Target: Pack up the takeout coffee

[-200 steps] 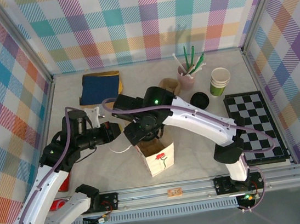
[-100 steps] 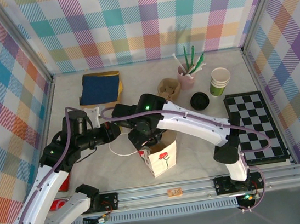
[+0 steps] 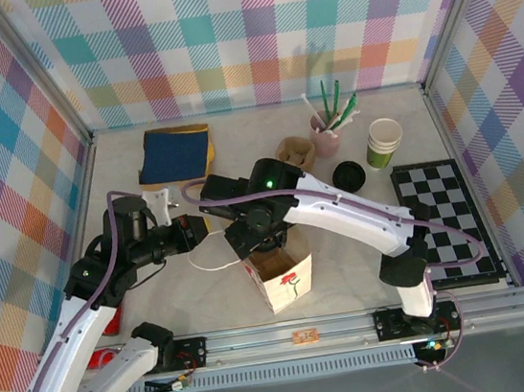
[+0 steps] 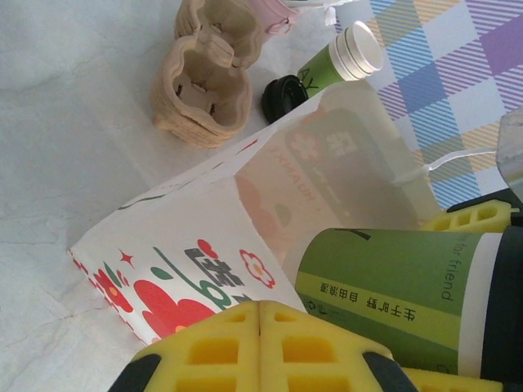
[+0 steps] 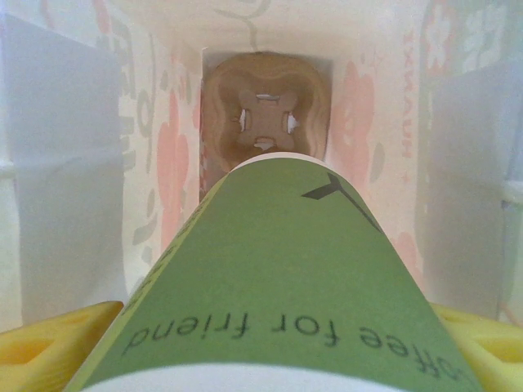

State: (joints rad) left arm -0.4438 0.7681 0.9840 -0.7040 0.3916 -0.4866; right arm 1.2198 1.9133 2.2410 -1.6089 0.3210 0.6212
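In the right wrist view, the right gripper (image 5: 265, 359) was clamped on the takeout coffee (image 5: 270, 261), which pointed base-first into the paper bag (image 5: 69, 163). The bag's white walls stood clear of the cup at frame left and right. A cardboard carrier (image 5: 265, 122) lay beyond its base, upper centre. In the left wrist view, the left gripper (image 4: 260, 343), jaws together, sat near the bag's rim, lower frame.

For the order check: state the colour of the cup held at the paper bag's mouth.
The cup is green; it shows best in the right wrist view.
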